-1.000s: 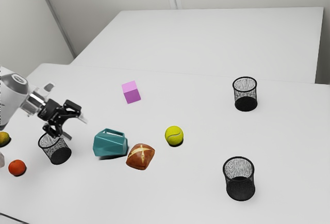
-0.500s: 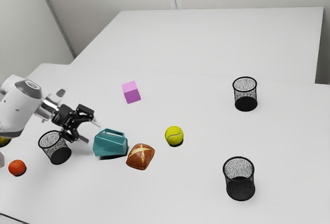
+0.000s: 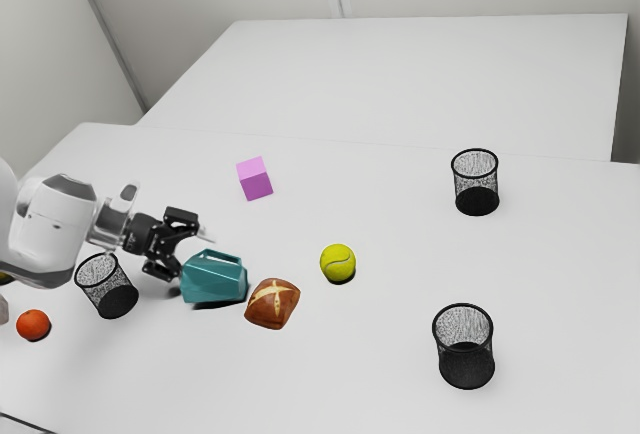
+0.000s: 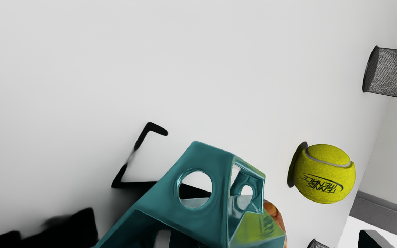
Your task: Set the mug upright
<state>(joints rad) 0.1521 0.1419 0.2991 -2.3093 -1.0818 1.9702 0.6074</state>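
Mug [image 3: 212,284] just beside bread [image 3: 272,304], ball [image 3: 338,263] near bread; cube [image 3: 255,179] apart

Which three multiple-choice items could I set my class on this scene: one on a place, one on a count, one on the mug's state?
1. Which lies closest to the mug?
A) the cube
B) the bread
C) the tennis ball

2. How many black mesh cups does the exterior view show?
A) two
B) four
C) three

3. How does the mug rest?
A) on its side
B) upright
C) upside down

Answers:
1. B: the bread sits right by the mug, with clear gaps to the other two.
2. C: one is toward the exterior view's left, two toward its right.
3. A: its body lies lengthwise along the table.
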